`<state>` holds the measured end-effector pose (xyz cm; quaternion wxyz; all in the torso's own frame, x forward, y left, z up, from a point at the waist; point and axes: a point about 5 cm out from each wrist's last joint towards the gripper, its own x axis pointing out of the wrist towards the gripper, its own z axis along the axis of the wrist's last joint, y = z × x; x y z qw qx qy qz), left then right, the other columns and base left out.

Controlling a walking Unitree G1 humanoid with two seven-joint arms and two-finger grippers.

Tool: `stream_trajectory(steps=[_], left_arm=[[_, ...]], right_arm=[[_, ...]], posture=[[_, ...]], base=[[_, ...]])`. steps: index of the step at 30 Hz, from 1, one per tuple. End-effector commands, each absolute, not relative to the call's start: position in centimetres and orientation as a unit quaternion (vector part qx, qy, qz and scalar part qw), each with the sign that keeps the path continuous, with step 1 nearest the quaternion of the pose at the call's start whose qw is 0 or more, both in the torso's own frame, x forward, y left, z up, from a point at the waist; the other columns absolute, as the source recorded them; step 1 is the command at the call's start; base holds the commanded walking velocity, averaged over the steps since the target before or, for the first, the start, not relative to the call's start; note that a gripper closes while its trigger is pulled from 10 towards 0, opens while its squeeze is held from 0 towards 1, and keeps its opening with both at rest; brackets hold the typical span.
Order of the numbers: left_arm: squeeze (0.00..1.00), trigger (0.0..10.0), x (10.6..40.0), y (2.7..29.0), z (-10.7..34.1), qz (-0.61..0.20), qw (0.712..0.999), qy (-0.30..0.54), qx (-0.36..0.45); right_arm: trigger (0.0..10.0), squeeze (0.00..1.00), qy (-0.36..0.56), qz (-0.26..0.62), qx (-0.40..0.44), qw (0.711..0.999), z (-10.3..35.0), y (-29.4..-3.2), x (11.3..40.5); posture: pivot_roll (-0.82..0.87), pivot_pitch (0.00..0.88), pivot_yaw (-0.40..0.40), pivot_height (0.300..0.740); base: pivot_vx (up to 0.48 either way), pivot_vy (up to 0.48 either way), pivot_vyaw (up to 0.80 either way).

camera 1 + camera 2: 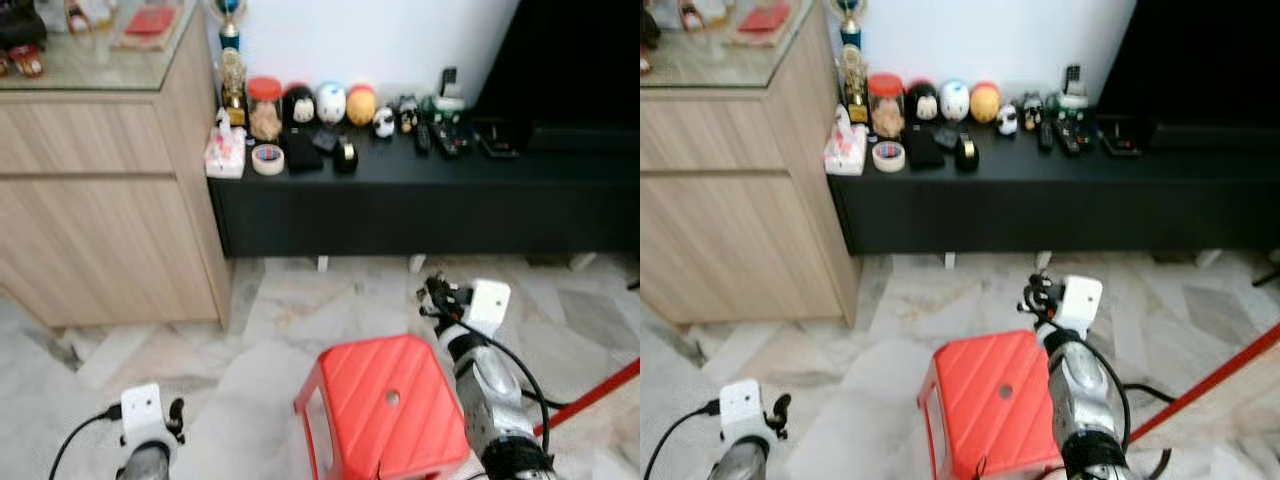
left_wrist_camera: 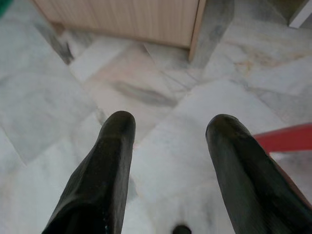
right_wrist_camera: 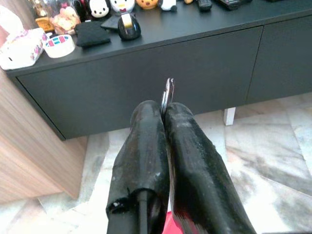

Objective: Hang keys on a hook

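The right end effector (image 3: 165,114) has its two black fingers pressed together on a thin metal key ring (image 3: 168,93), whose edge sticks up just past the fingertips. In the head views this end effector sits at lower centre right of the frame, above the back edge of a red plastic stool (image 1: 385,400) standing on the marble floor (image 1: 280,330). It points toward the low black bench (image 1: 420,195) that runs across the middle of the frame.

The left end effector (image 2: 168,126) hangs low at the lower left of the head view, its fingers spread wide apart and holding nothing, with marble floor beneath them and a corner of the stool at one side.

On the bench, toward the upper centre of the frame, stand a row of round figurines (image 1: 330,102), a red-lidded jar (image 1: 265,107), a roll of tape (image 1: 267,158), a tissue pack (image 1: 224,152) and several remote controls (image 1: 445,135). A light wooden cabinet (image 1: 100,200) with a glass top fills the upper left, touching the bench's end.
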<state>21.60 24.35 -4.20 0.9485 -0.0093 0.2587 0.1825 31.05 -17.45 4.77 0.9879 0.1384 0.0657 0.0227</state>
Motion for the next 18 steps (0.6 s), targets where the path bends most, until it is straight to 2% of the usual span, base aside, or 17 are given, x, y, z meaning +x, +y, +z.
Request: stream_trajectory(steps=[1,8,18], left_arm=[[0.0,10.0,19.9,24.2,-5.4,0.186,0.937,0.295,-0.012],[0.0,10.0,17.8,23.4,-7.0,0.177,0.922,0.343,-0.01],[0.0,10.0,16.3,22.8,-7.8,0.186,0.912,0.365,-0.02]], right_arm=[[10.0,0.0,0.072,0.02,0.136,0.988,4.2,-17.5,30.5],[10.0,0.0,0.073,0.027,0.134,0.988,4.4,-17.1,31.0],[10.0,0.0,0.061,0.017,0.134,0.989,4.7,-17.4,31.0]], posture=[[0.1,0.0,-0.118,0.74],[0.1,0.0,-0.115,0.74],[0.07,0.0,-0.11,0.74]], base=[[0.0,0.0,0.0],[0.0,0.0,0.0],[0.0,0.0,0.0]])
